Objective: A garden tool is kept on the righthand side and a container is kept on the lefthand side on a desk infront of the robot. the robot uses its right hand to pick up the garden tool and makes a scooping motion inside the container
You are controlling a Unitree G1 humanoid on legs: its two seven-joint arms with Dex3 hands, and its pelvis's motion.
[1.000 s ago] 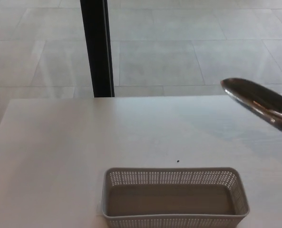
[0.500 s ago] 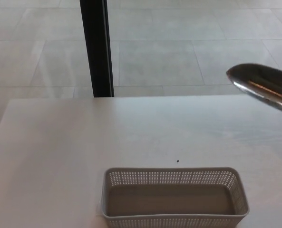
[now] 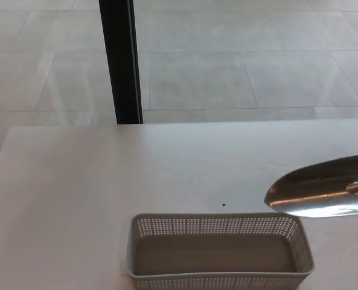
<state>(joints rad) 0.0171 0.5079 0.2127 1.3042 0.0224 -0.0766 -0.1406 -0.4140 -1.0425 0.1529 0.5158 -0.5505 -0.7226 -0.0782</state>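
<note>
A shiny metal trowel blade hangs in the air at the right edge of the head view, just above and to the right of the container. Its handle runs out of the picture, and whatever holds it is hidden. The container is a grey perforated plastic basket standing on the white desk at the bottom centre. Nothing lies inside it. Neither hand shows.
A black vertical post stands behind the desk's far edge at the left of centre. Beyond it is a pale tiled floor. A tiny dark speck lies on the desk just behind the basket.
The trowel blade has dropped from high at the right edge and swung leftward, now hovering low near the basket's right end. The basket has not moved.
</note>
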